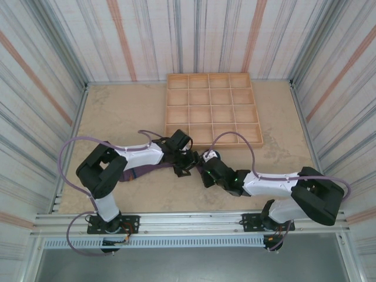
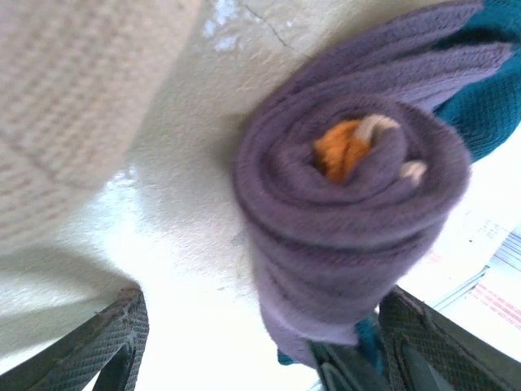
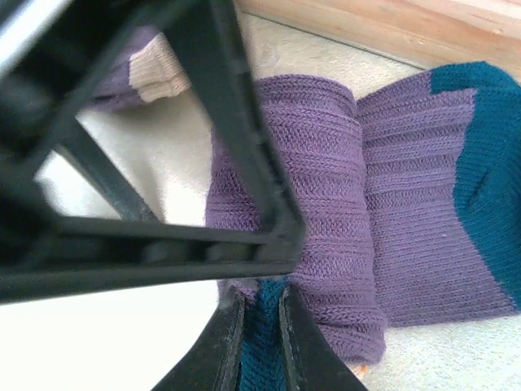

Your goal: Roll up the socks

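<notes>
Left gripper [image 2: 267,297] stands wide, its fingers straddling the rolled end of the socks [image 2: 350,212] without pressing it, bare surface [image 1: 117,111] showing between one finger and the roll. That looks like a grip about to close on the bundle while the other arm holds it. Right gripper [image 3: 260,297] is narrow, pinching a fold of teal knit at the foot of the roll, probably so the coil cannot spring loose. The roll, with orange and peach at its core, lies near the middle of the surface just short of the wooden tray [image 1: 220,97]. A separate purple sock lies toward the left edge under the left arm. No brand, label or writing can be read anywhere.
</notes>
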`<control>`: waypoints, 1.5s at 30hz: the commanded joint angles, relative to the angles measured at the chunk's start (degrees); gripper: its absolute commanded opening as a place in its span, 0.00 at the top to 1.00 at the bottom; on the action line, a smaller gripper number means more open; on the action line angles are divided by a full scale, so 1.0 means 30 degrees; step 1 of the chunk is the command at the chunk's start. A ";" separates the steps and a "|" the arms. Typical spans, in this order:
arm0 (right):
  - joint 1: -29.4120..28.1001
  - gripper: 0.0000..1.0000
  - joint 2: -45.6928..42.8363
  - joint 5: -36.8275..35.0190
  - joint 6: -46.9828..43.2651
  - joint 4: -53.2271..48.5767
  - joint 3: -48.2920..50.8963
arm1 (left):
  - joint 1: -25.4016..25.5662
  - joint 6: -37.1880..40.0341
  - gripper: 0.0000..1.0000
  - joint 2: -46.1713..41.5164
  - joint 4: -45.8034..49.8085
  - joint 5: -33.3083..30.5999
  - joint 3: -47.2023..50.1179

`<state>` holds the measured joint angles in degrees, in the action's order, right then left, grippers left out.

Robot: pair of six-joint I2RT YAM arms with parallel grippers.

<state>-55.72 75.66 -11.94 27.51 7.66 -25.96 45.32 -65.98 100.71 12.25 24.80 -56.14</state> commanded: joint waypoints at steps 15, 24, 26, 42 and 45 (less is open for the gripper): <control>0.7986 1.00 0.4173 1.2607 0.3648 -0.0243 0.0984 | -0.0136 0.2045 0.28 -0.1961 -0.1022 -0.2243 0.0823; 0.9816 1.00 0.5732 1.5310 0.4597 0.0208 0.0514 | -0.0151 0.3636 0.32 -0.1146 -0.1310 -0.3210 -0.0513; 1.0051 1.00 0.5649 1.5622 0.4688 0.0213 0.0533 | -0.0140 0.3811 0.33 -0.0768 -0.1430 -0.3371 -0.0863; 1.1188 1.00 0.5302 1.6555 0.4291 0.0043 0.0332 | 0.0032 0.3237 0.48 0.1945 -0.1251 -0.3765 -0.2508; 1.1191 1.00 0.4957 1.6651 0.4107 -0.0024 0.0302 | 0.0175 0.3066 0.52 0.2387 -0.0670 -0.3949 -0.2947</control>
<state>-22.61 89.23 41.30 39.68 19.07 -27.55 45.39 -55.92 106.00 7.46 15.11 -63.18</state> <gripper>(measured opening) 0.127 0.493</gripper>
